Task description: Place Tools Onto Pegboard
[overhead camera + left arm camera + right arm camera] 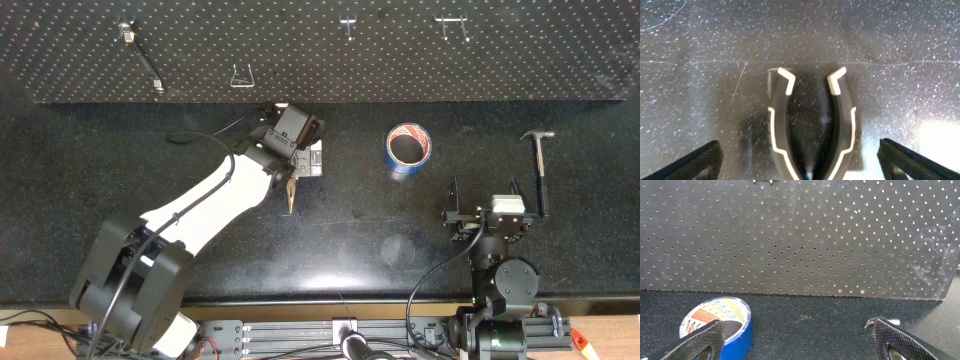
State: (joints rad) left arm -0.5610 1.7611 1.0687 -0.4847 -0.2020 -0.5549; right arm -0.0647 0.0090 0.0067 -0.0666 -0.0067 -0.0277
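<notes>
Black speckled worktop (pixel 360 240), with a dark perforated pegboard (pixel 330 55) along its far edge. On the board a long slim tool (pixel 143 58) hangs at the left, with a triangular wire hook (pixel 240 77) beside it and two more metal hooks (pixel 348 25) (pixel 452 27) further right. Pliers (pixel 291 192) lie flat on the worktop left of centre, close to the board, nose pointing toward the arm bases. Left gripper (pixel 303 150) is right above their handles. In the left wrist view the pliers' (pixel 810 125) black, pale-edged handles sit between the left gripper's (pixel 799 145) fingers (pixel 690 162), which are spread wide and clear of both handles, gripping nothing. Blue tape roll (pixel 408 150) stands on the worktop right of centre, well apart from the pliers. Hammer (pixel 540 160) lies at the far right, head toward the board. Right gripper (pixel 486 192) sits near its base, between tape and hammer, just beside the hammer's handle. In the right wrist view the right gripper (pixel 795 325) faces the pegboard (pixel 800 240) with fingers (pixel 905 337) wide apart and nothing in them, and the tape roll (pixel 717 322) sits by one fingertip.
</notes>
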